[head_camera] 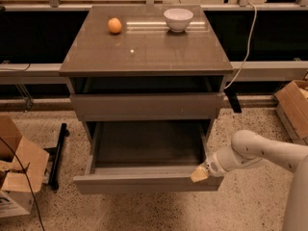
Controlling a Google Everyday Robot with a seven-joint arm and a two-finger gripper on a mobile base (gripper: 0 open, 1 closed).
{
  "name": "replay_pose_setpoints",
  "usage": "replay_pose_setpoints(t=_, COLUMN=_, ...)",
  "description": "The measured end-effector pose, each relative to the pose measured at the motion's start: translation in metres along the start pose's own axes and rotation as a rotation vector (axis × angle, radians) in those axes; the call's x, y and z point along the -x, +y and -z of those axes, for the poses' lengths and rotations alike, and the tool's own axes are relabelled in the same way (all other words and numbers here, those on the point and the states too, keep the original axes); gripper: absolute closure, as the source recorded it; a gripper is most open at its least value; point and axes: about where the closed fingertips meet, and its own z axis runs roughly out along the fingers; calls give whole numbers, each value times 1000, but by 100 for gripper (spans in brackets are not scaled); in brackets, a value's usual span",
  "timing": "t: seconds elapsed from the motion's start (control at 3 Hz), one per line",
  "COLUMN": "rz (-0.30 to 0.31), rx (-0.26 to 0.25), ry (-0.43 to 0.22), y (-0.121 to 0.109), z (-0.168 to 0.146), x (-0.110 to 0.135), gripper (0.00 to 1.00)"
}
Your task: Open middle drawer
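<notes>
Grey-brown middle drawer [144, 183] stands pulled out, the claw [199, 173] at its front's right end, grip impossible to tell.

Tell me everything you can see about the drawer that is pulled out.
The middle drawer is wide and shallow, with a flat, glossy grey-brown front, no handle, and a dark box showing nothing inside. It is pulled far out below the upper drawer front. The gripper is at the right end of its front.

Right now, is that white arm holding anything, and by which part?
Cannot be told: the gripper sits at the right end of the front's top edge on the pulled-out, glossy grey-brown middle drawer.
</notes>
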Motion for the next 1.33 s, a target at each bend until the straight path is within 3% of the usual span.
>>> replay_pose_setpoints(t=1.0, rz=0, rx=4, ry=2, y=1, z=-2, x=0, gripper=12)
replay_pose_setpoints(t=1.33, rz=1, rx=6, ry=4, y=2, z=-3, x=-1, gripper=0)
